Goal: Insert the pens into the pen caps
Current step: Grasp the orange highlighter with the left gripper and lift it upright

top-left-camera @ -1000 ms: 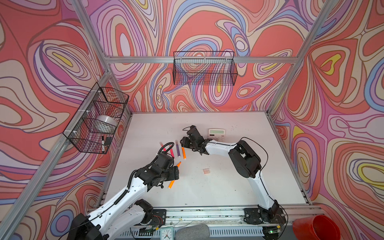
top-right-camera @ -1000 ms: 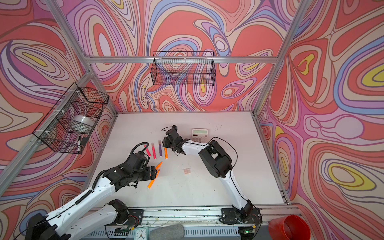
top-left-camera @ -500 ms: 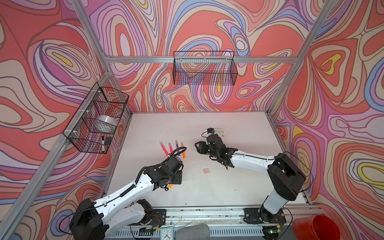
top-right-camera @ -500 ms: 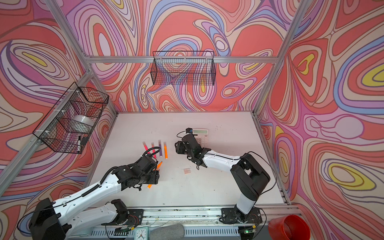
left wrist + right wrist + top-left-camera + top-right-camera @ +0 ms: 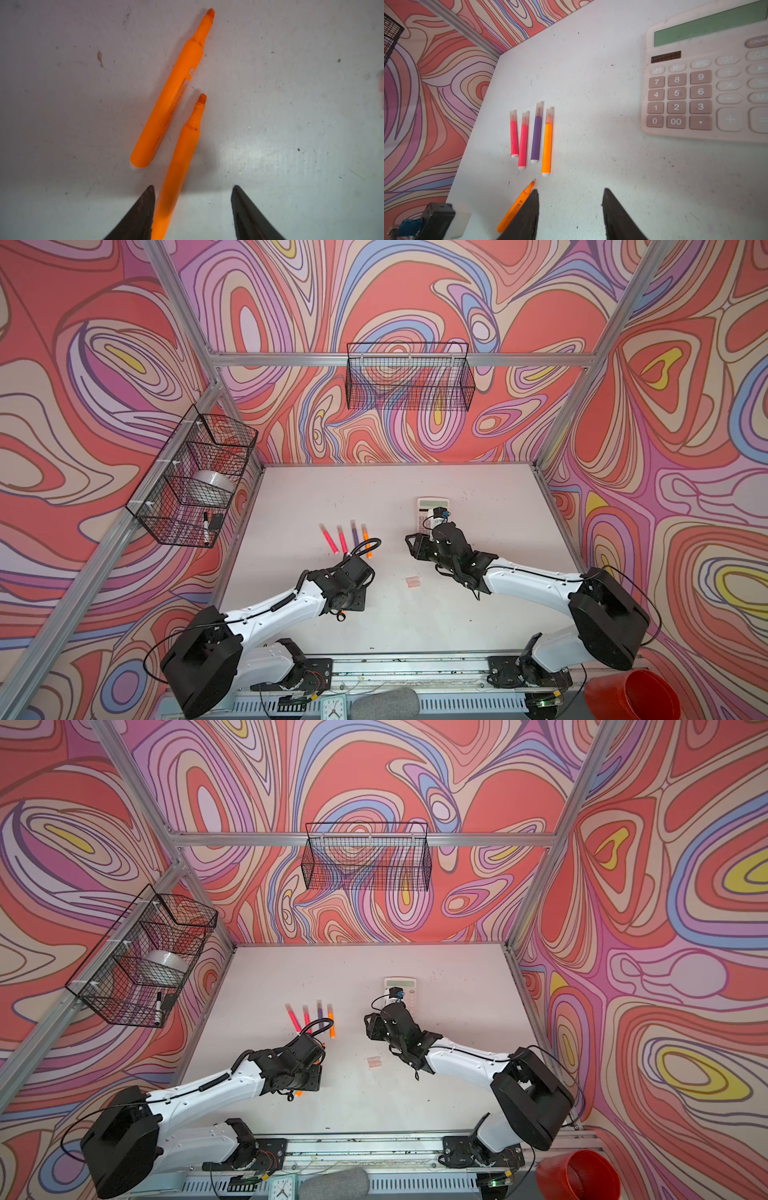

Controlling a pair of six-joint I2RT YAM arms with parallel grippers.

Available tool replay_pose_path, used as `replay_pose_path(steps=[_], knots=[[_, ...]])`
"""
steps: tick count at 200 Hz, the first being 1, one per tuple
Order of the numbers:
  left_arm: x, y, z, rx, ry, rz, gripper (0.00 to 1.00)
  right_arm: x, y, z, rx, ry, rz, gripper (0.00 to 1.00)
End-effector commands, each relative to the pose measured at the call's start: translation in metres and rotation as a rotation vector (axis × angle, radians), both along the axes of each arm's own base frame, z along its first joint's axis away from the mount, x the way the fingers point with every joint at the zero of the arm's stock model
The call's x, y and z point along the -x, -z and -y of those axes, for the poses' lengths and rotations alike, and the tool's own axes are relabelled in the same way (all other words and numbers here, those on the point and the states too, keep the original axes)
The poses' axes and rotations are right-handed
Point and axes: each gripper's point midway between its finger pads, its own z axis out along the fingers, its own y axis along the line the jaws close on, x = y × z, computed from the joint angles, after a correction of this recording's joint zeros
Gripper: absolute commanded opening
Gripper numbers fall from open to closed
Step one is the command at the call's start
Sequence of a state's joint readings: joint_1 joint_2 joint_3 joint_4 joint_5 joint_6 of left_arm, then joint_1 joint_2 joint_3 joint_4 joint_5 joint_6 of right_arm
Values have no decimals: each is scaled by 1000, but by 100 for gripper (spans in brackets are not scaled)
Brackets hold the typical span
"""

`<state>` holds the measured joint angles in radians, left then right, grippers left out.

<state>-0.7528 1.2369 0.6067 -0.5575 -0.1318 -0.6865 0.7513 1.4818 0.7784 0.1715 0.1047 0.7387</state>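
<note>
Orange, pink, purple: four capped pens [image 5: 536, 138] done, at ten o'clock from two loose pen caps [image 5: 412, 581]. Two orange pens [image 5: 172, 89] uncapped, eight o'clock — left claw [image 5: 192, 188] spread astride one, seemingly ungripped; right claw [image 5: 570, 191] agape, empty.

Qty: pink pens [image 5: 514, 139] x2; purple pen [image 5: 536, 138] x1; orange pens [image 5: 166, 104] x3 (2 uncapped); loose caps [image 5: 412, 581] x2; calc [image 5: 704, 83] x1.

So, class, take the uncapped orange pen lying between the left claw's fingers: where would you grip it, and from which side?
Grip the orange pen on its straight barrel, back half, coming from above with the left claw closing across its width. It lies flat on the table; the tip tapers, and the other orange pen crowds the front.
</note>
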Motion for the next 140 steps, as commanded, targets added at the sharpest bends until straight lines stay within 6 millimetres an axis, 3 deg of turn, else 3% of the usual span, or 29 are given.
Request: replay_pose_path(steps=[1, 47, 96, 140], knots=[[-1, 5, -1, -8, -24, 4, 57, -1, 2, 3, -4, 18, -1, 50], [1, 19, -1, -27, -23, -27, 53, -1, 3, 2, -4, 24, -3, 50], [0, 22, 3, -25, -9, -43, 37, 0, 5, 6, -1, 36, -6, 49], [1, 25, 6, -21, -2, -54, 29, 1, 5, 5, -11, 35, -8, 49]])
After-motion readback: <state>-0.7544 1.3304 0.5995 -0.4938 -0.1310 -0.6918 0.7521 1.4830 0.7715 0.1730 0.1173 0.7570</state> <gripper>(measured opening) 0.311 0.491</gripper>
